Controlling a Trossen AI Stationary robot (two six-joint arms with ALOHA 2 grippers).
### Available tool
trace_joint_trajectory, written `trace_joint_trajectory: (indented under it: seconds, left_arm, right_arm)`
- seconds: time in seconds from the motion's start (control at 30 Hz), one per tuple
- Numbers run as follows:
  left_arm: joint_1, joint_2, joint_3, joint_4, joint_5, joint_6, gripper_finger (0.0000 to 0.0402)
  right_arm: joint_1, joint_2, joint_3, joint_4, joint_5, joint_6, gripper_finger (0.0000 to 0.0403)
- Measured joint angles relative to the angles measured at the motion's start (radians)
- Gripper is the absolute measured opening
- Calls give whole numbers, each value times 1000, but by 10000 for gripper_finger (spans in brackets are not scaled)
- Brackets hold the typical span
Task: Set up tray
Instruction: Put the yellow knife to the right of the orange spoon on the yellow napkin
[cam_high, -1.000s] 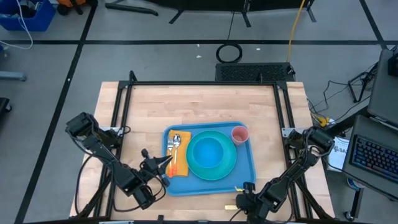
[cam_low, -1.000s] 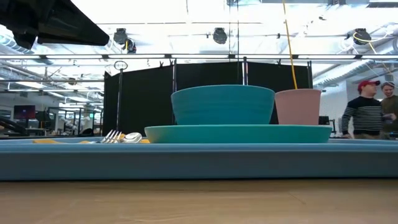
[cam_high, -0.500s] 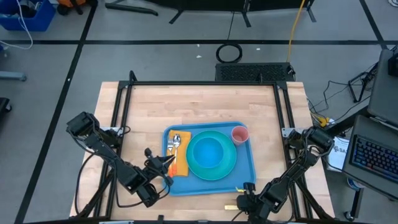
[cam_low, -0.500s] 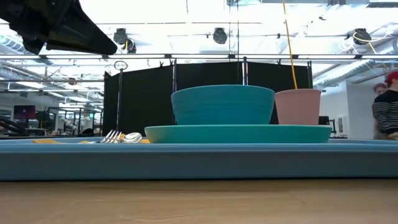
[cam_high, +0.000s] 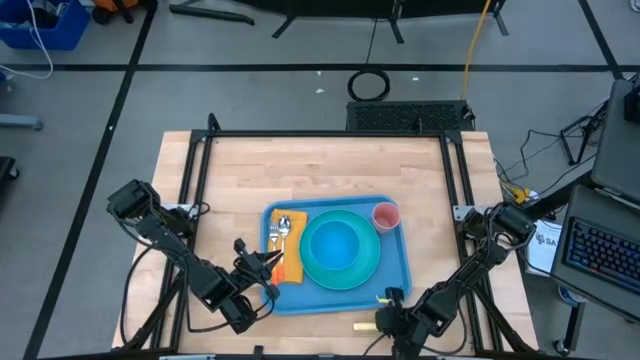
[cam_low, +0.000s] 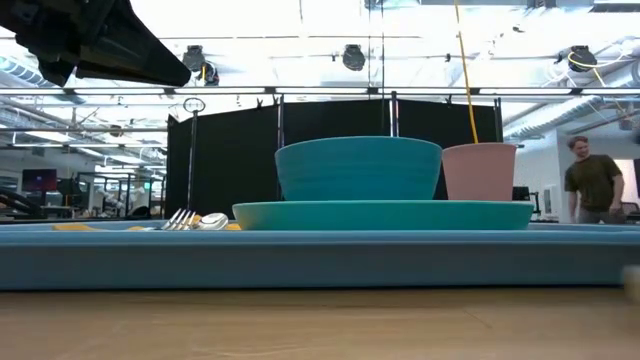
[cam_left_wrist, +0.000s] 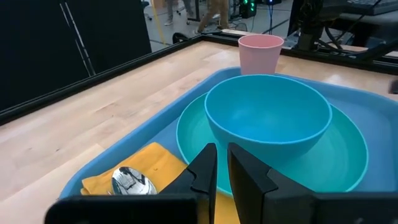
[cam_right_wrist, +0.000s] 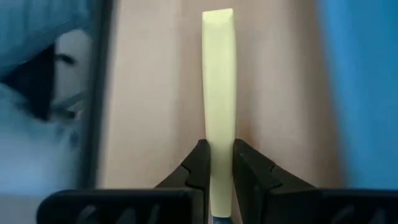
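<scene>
Tray seen mid-table, w/ plate, bowl, pink cup, napkin, fork and spoon on it. L gripper is held over tray's napkin end, fingers nearly closed w/ a thin gap, nothing gripped; bowl is just ahead of the tips, cup beyond it. R gripper is at tray's near edge, fingers clamped on a pale yellow utensil handle that sticks out fwd past the tips, tray rim to one side.
</scene>
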Motion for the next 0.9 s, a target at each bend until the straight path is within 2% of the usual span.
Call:
trace_joint_trajectory:
  seconds: [0.1,0.53,0.9]
  left_arm:
    - [0,0,0,6,9,-2,44]
    - [6,0,0,71,45,3,44]
    - [13,0,0,231,124,152,44]
  right_arm:
    - [-10,-16,-2,-16,40,-25,34]
    - [-27,-22,44,-4,25,-106,34]
    - [-51,-25,154,-167,149,-209,34]
